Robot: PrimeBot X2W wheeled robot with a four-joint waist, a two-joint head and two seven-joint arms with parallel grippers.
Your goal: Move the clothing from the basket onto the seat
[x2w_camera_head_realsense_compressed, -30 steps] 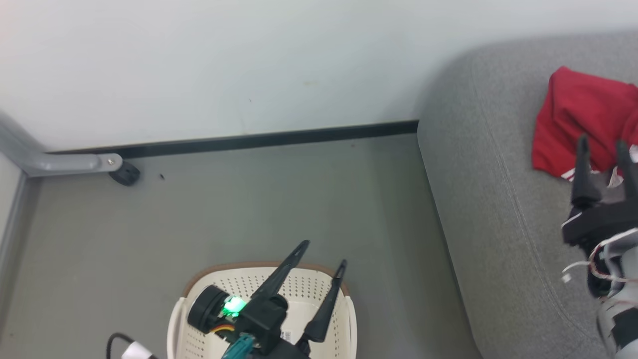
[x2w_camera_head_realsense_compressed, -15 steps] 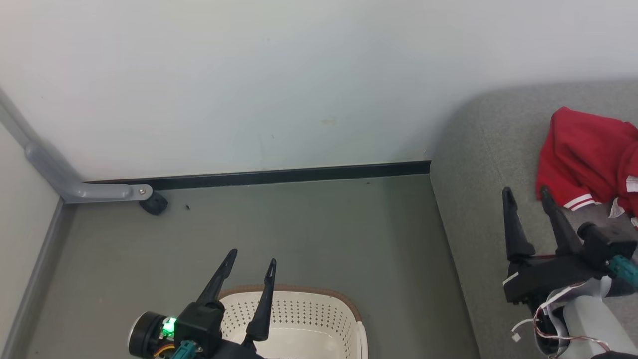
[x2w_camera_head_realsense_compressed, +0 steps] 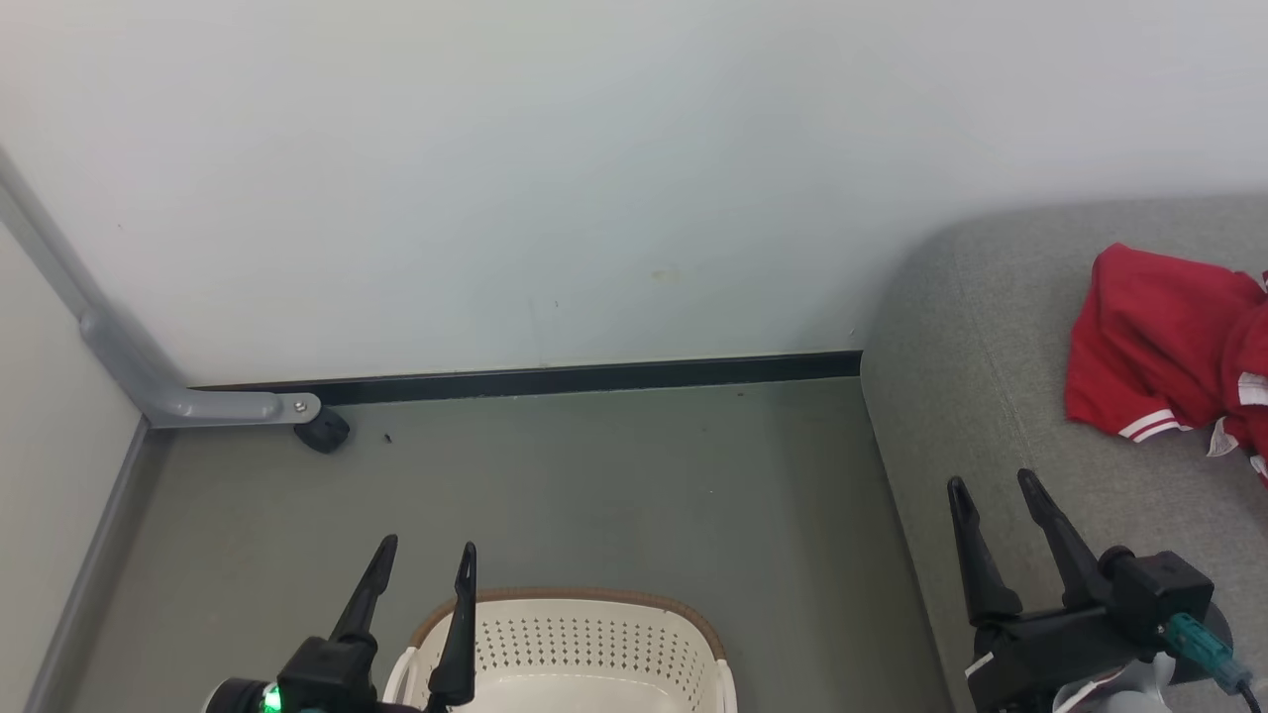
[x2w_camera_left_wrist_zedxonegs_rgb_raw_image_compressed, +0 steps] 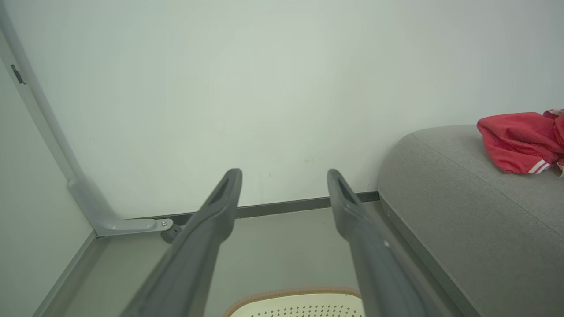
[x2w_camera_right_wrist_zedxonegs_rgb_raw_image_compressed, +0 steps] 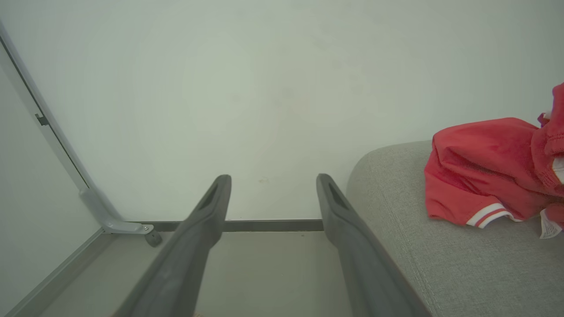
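Observation:
The red clothing (x2w_camera_head_realsense_compressed: 1169, 347) with white-striped cuff trim lies bunched on the grey seat (x2w_camera_head_realsense_compressed: 991, 396) at the right; it also shows as red clothing (x2w_camera_right_wrist_zedxonegs_rgb_raw_image_compressed: 489, 171) on the seat (x2w_camera_right_wrist_zedxonegs_rgb_raw_image_compressed: 440, 259) and red clothing (x2w_camera_left_wrist_zedxonegs_rgb_raw_image_compressed: 520, 141) on the seat (x2w_camera_left_wrist_zedxonegs_rgb_raw_image_compressed: 467, 220). The cream basket (x2w_camera_head_realsense_compressed: 575, 654) with a brown rim stands on the floor at the bottom centre; what shows of its inside holds no fabric. My left gripper (x2w_camera_head_realsense_compressed: 424, 555) is open at the basket's left rim, holding nothing. My right gripper (x2w_camera_head_realsense_compressed: 994, 485) is open above the seat's front left edge, short of the clothing.
A pale wall with a dark baseboard (x2w_camera_head_realsense_compressed: 594, 376) runs behind. A grey metal leg with a black caster (x2w_camera_head_realsense_compressed: 322, 431) stands at the left on the grey floor (x2w_camera_head_realsense_compressed: 614, 495), beside a pale side panel.
The camera has tilted up. My right gripper has drawn back from the clothing toward the left, leaving it on the seat. My left gripper has moved left from over the basket.

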